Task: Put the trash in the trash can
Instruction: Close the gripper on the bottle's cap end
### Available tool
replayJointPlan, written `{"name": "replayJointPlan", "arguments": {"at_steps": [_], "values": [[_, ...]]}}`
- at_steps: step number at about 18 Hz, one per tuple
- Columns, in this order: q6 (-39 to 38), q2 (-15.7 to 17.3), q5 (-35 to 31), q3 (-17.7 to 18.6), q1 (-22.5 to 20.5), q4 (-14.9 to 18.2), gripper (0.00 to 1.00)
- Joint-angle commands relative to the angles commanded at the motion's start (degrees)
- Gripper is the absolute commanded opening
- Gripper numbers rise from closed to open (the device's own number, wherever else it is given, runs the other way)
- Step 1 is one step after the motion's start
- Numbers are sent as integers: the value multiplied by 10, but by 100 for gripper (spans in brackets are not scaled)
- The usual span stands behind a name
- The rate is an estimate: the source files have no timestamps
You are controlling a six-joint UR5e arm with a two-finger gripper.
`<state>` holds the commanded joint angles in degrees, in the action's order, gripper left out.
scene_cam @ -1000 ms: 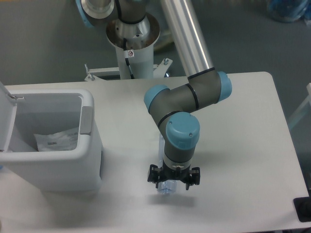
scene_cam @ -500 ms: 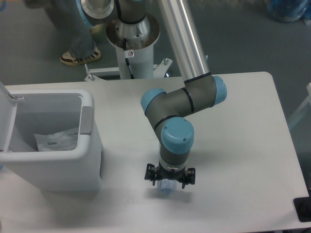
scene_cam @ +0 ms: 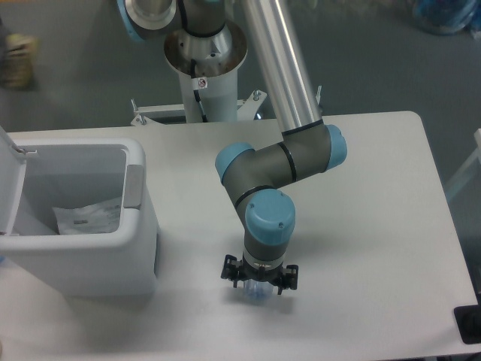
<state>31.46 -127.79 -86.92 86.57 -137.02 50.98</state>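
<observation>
White table (scene_cam: 376,226), grey floor (scene_cam: 68,105)

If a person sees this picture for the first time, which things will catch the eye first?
First the grey arm with blue joints, bending down over the middle of the white table, its end effector around a clear bottle. Then the open white trash can at the left, with a wrinkly plastic bag inside.

The arm (scene_cam: 274,162) folds downward, wrist vertical, jaws open around something clear

Silver-tubed arm (scene_cam: 279,64) with grey joint housings, pale blue end caps, a small black pincer (scene_cam: 258,283).
</observation>
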Motion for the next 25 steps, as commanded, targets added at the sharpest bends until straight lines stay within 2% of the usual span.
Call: {"name": "replayJointPlan", "arguments": {"at_steps": [4, 7, 15, 16, 25], "values": [[0, 1, 0, 2, 0, 0, 97], [0, 4, 0, 3, 0, 0, 88], [-1, 6, -1, 3, 1, 0, 85], [-1, 6, -1, 2, 1, 0, 81], [-1, 5, -2, 0, 2, 0, 73]]}}
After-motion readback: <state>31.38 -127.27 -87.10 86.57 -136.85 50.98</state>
